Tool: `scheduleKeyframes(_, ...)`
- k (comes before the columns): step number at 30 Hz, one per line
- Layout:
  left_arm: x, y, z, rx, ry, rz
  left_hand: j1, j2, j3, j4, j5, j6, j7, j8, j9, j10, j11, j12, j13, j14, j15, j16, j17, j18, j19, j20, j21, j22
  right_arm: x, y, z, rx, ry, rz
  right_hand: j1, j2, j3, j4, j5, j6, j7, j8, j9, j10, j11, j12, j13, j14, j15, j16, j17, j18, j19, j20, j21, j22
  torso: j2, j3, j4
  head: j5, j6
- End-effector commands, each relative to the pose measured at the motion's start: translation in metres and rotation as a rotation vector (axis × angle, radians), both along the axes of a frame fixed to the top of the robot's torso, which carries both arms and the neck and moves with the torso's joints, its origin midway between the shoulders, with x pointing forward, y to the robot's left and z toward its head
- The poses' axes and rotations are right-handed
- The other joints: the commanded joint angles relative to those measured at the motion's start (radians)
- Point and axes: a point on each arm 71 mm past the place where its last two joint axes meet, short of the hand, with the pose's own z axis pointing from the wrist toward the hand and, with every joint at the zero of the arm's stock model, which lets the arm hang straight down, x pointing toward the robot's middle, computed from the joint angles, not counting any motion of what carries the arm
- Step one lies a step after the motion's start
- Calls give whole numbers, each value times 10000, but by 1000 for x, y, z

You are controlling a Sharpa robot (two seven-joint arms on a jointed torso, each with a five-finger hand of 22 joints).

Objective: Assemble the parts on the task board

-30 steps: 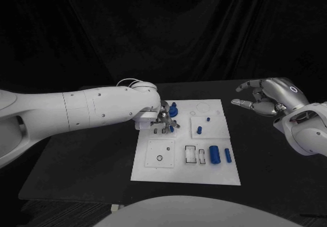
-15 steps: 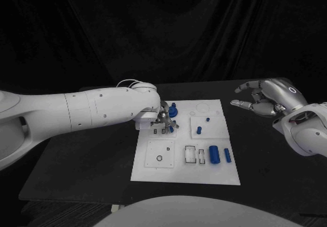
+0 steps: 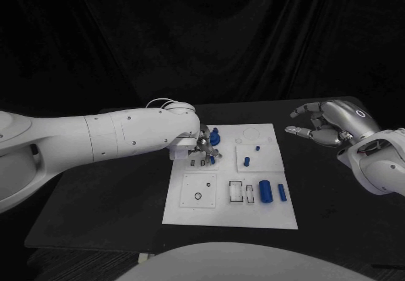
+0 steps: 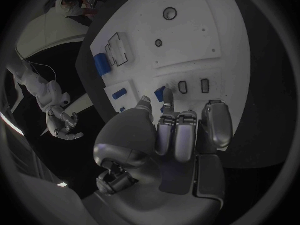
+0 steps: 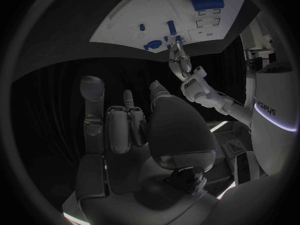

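Left hand (image 3: pixel 202 151) hovers near a blue part (image 3: pixel 212 159) on the task board (image 3: pixel 231 213).

Black table (image 3: pixel 110 193) before dark draped curtain (image 3: pixel 211 47).

The left hand (image 4: pixel 181 135) reaches over the white board (image 4: pixel 225 45), its fingertips (image 4: pixel 167 96) near a small blue piece (image 4: pixel 160 93) beside two small rectangular slots (image 4: pixel 194 86).
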Motion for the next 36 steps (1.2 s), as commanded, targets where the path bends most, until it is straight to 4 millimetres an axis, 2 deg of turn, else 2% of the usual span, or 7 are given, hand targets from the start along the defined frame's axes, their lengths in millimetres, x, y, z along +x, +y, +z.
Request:
scheduleKeyframes(1,0,-2,-2,-206,-40,-72,116,-22,70,-19,64,-58,32,-86,23,1044,12,33,2617,1038,4,27,2633,-13,-69,-16,-52,-15,0,1,-2,-44,85,57,101,8,-2,-45,-14,66,-24,21,-9,256,74,-67,834,493,97,-37,-14,140,-9,54,-60,-15,-15,5,-6,-19,3)
scheduleKeyframes(17,2,-2,-7,-203,48,-62,279,-51,282,-191,230,-17,20,-205,226,1044,12,33,2617,1038,12,27,2633,-9,-71,0,-82,-3,-1,1,-4,-82,179,59,125,21,4,-49,-24,71,-23,18,-15,241,77,-102,802,489,99,-50,-37,141,-9,55,-72,-16,-30,18,-3,-55,3)
scheduleKeyframes(22,2,-2,-7,-243,67,-110,401,-61,462,-317,447,8,-1,-308,367,1044,-5,33,2617,1038,0,27,2633,1,-94,-6,-118,-20,-1,1,-5,-86,201,56,140,27,8,-53,-27,76,-24,17,-17,237,80,-110,794,488,100,-54,-44,141,-8,56,-71,-15,-31,18,-16,-56,3)
scheduleKeyframes(27,2,-3,-8,-303,61,-147,512,-72,650,-425,667,14,-15,-425,491,1044,-18,33,2617,1038,-10,27,2633,5,-104,-15,-147,-20,-1,1,-6,-92,227,43,155,36,14,-56,-27,84,-25,18,-19,237,83,-112,793,488,102,-53,-42,143,-10,57,-88,-19,-30,24,0,-92,3)
scheduleKeyframes(36,3,-3,-9,-320,93,-190,577,-93,759,-489,760,28,-24,-488,563,1044,-25,33,2617,1038,-15,27,2633,8,-112,-20,-165,-23,-2,0,-6,-74,221,32,173,45,19,-61,-28,93,-25,19,-22,232,87,-125,780,486,104,-59,-52,146,-14,58,-115,-27,-32,27,7,-125,3)
